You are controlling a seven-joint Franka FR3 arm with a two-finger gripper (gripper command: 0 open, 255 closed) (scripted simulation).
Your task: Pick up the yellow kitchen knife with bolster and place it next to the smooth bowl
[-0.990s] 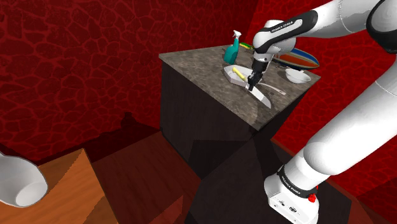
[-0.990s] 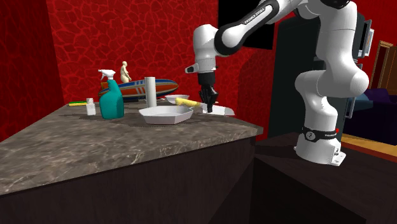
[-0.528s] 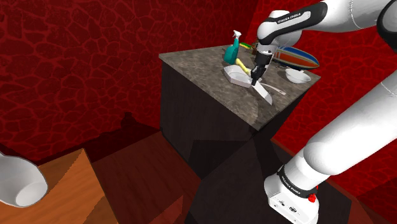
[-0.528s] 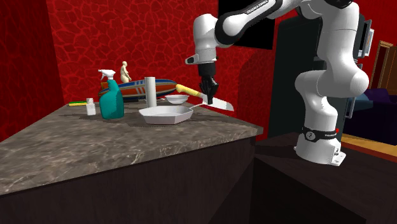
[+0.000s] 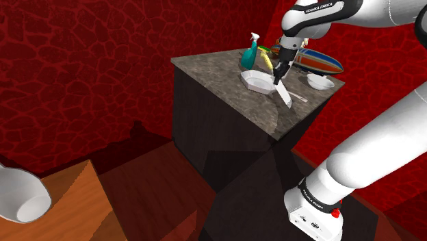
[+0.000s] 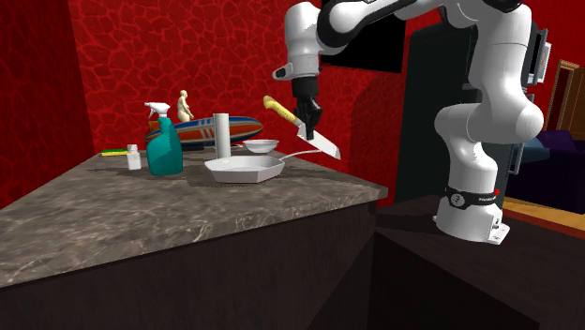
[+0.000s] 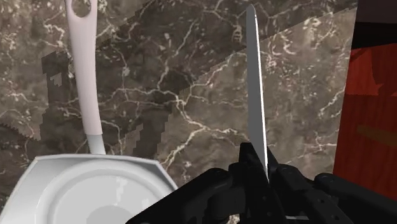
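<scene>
Yellow-handled knife [image 5: 281, 91] hangs tilted above the marble counter [image 5: 212, 70] in the shoulder view. The black gripper [image 5: 277, 77] is clamped on it just right of a white pan [image 5: 255, 81], and the small white bowl [image 5: 319, 81] sits farther right. In the second exterior view, the knife is clear of the counter, handle high, blade slanting down. In the wrist view, the fingers pinch the blade edge-on beside the pan.
</scene>
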